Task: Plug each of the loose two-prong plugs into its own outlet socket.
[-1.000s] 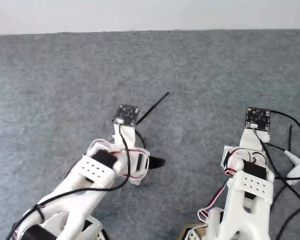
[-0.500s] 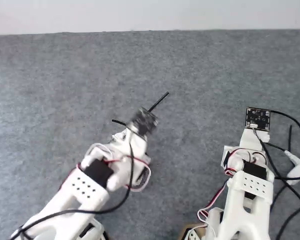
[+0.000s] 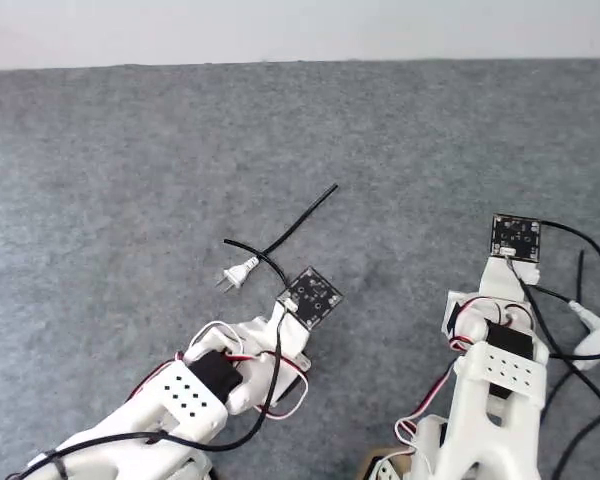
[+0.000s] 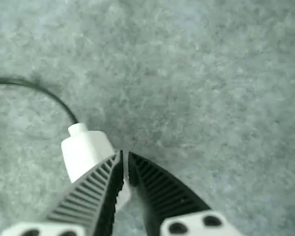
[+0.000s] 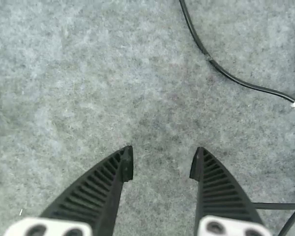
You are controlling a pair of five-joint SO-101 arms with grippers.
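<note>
A white two-prong plug (image 3: 242, 272) lies on the grey carpet, prongs toward the left, and its black cord (image 3: 300, 222) runs away toward the far right. In the left wrist view a white outlet socket rests right beside one finger of my left gripper (image 4: 124, 156). That gripper is shut with only a hairline gap, and the socket sits outside the jaws. The left arm (image 3: 195, 395) reaches in from the near left, its wrist just right of the plug. My right gripper (image 5: 162, 162) stands open over bare carpet.
The right arm (image 3: 500, 370) stands at the near right with thin black cables (image 3: 580, 260) beside it. One black cable (image 5: 226, 73) crosses the carpet ahead of the right gripper. A pale wall strip (image 3: 300, 30) bounds the carpet at the far side.
The left arm's wrist has swung rightward and nearer, off the cord's end, so the white plug now shows on the carpet. The right arm has not moved.
</note>
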